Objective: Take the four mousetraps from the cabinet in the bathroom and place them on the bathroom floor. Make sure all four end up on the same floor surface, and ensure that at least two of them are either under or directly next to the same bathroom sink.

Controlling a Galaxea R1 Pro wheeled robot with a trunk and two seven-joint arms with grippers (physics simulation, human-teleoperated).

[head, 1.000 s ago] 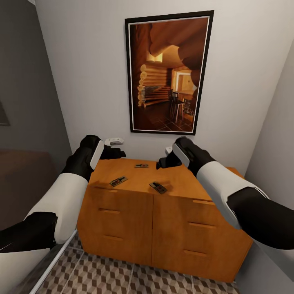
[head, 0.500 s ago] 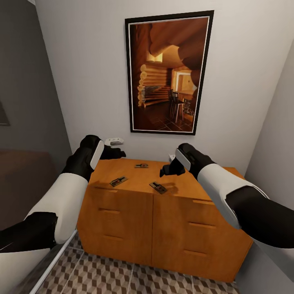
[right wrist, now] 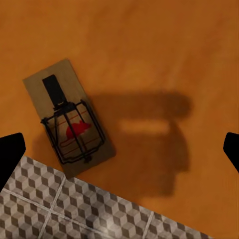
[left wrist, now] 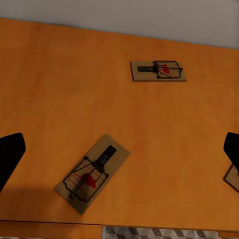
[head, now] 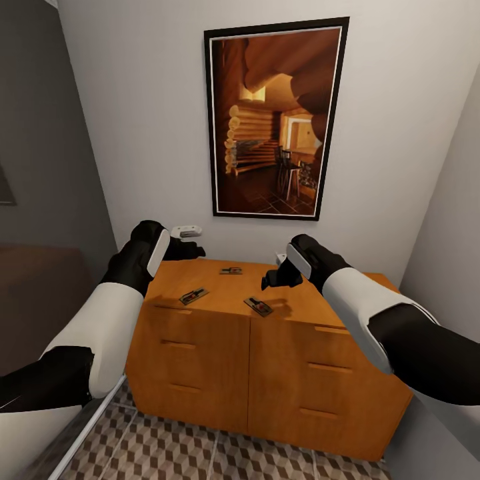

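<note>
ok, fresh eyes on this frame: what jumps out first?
Probably the big framed painting of a log interior on the white wall, right above the orange wooden cabinet. Next, three mousetraps on the cabinet top: one near the back, one at the front left, one at the front edge. The right gripper hovers open just above that last one, and the left gripper hangs open over the back left corner.

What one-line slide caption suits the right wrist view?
Open right gripper hovers above a mousetrap lying near the cabinet top's front edge.
</note>
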